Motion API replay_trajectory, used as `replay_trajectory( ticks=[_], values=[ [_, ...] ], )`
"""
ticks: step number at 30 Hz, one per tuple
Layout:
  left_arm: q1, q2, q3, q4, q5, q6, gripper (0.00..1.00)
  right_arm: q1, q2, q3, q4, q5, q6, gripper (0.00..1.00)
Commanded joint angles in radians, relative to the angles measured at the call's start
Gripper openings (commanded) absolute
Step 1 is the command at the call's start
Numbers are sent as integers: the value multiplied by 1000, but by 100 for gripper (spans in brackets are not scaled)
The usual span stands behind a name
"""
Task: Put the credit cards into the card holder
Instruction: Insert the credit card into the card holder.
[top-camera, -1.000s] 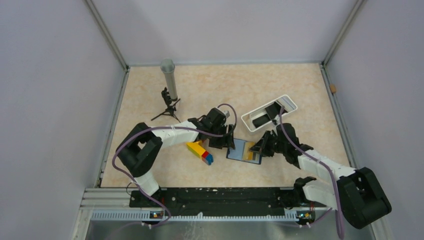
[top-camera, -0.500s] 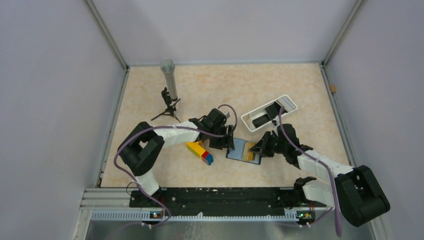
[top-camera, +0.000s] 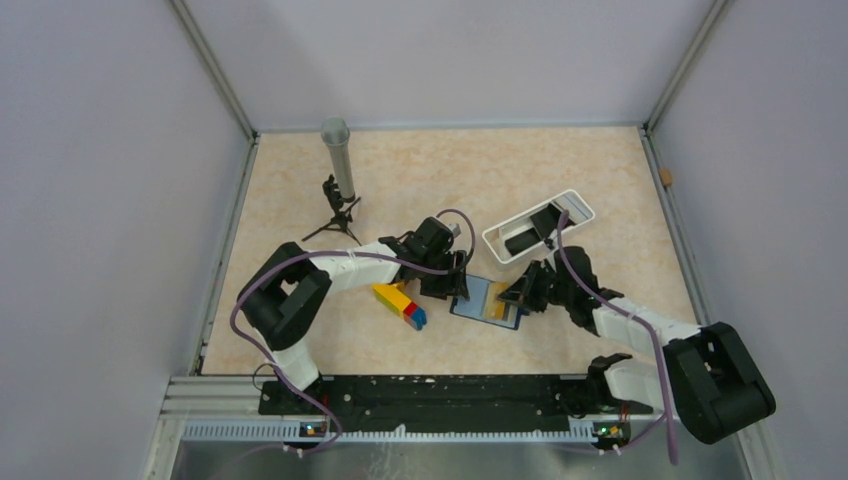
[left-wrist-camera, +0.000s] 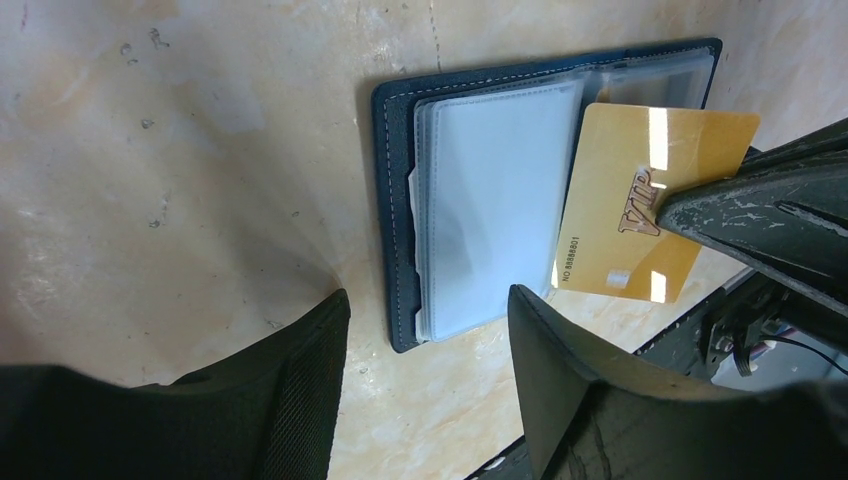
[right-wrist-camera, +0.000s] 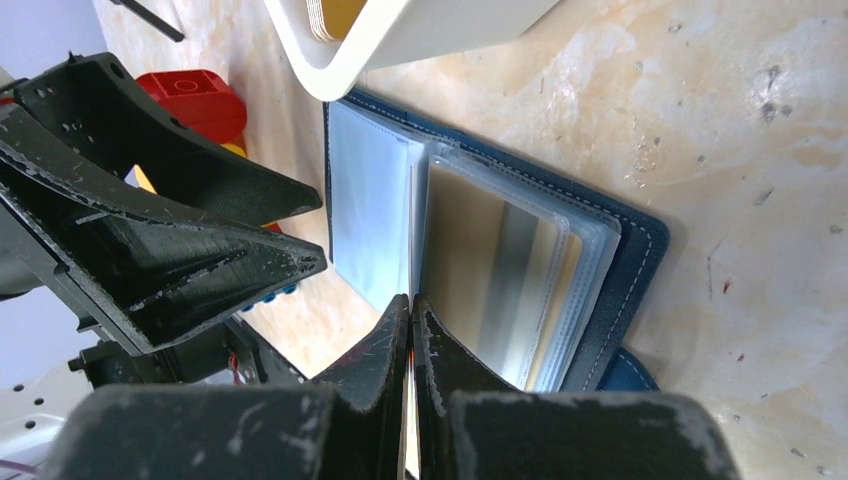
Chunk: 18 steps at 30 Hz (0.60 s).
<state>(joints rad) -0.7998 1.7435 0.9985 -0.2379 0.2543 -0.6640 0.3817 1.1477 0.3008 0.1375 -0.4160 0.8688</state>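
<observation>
Beige marbled tabletop (top-camera: 560, 190) is filling your view, with plain lilac walls (top-camera: 100, 200) closing it in. Your wallet (top-camera: 475, 295) is lying open near the middle, spine running near to far. Your right gripper (right-wrist-camera: 410, 305) is pinching the gold card (left-wrist-camera: 640, 200) over the wallet's right half, the card's long side following the spine. Your left gripper (left-wrist-camera: 428, 297) is hovering at the wallet's left edge, jaws apart, gripping nothing.
</observation>
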Motion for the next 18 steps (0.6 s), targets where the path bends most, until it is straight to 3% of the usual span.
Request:
replay_trajectory(
  ticks=[1,18],
  values=[
    [-3,19,-2,-1,-11,13,61,-21,16,-20,65,-12,11,0],
    [-3,31,3,-8,-12,18,59,-29,12,-25,102,-41,51,0]
  ],
)
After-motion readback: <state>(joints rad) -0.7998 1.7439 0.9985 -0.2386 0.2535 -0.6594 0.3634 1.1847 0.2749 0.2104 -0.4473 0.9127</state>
